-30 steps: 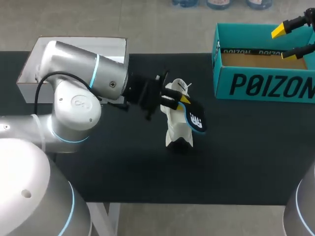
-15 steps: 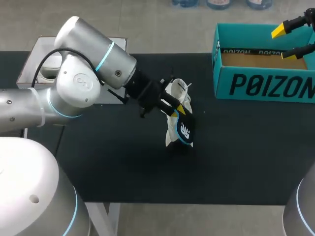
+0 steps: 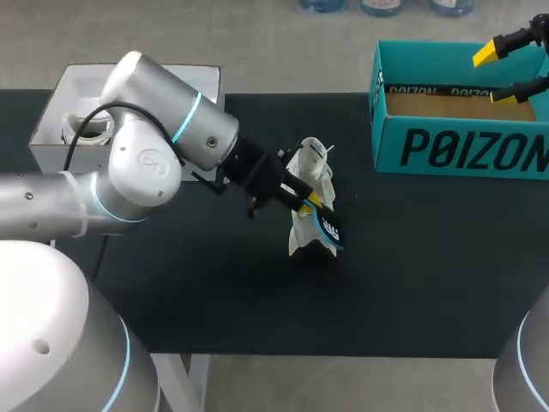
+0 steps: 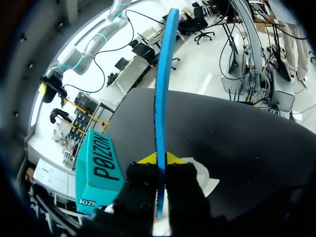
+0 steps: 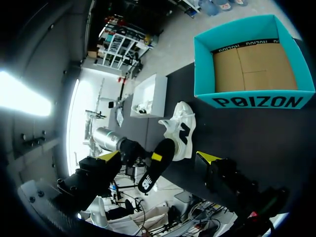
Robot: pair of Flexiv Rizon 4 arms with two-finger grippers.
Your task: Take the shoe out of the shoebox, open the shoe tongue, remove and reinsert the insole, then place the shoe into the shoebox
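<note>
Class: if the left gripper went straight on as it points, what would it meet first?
Probably the shoe, right at the left gripper's tips, with the held insole leading; depth is unclear, so it might pass onto the table.

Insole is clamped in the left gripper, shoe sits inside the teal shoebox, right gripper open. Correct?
Not quite: the shoe is not inside the shoebox. It stands on the table, apart from the box, which is empty, as the right wrist view shows. The rest holds: the left gripper is shut on the insole, and the right gripper is open.
</note>
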